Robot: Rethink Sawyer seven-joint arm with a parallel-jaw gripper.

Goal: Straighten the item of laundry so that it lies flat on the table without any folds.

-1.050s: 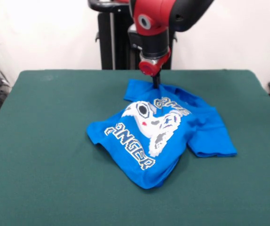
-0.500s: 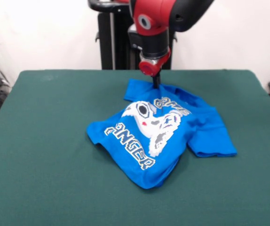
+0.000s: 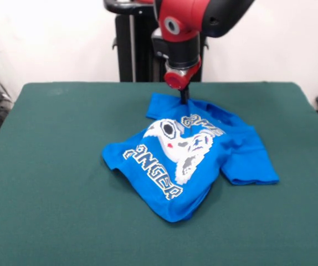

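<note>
Blue T-shirt (image 3: 189, 160) sitting roughly mid-table (image 3: 54, 183), a bit toward the far edge, crumpled and rotated so the print runs diagonally. White controller graphic (image 3: 180, 145) face up at shirt centre; lettering (image 3: 153, 172) below-left of it partly legible, second line of lettering (image 3: 202, 124) above-right of it broken up by folds. One sleeve (image 3: 249, 169) spread out flat to the right of the graphic, with a shadowed fold where it meets the body. Lower hem corner pointing toward the near edge of the table, below the graphic. Left side of shirt bunched, edge rolled under. Top corner of the fabric, above the graphic, pulled to a point directly under the gripper (image 3: 184, 98).

Red and black arm (image 3: 184, 27) coming straight down above that corner. Dark tip of the gripper touching or pinching the cloth there; jaws too small and dark against the fabric, cannot tell how far open or whether anything is actually held.

Green cloth showing on all sides of the shirt.
</note>
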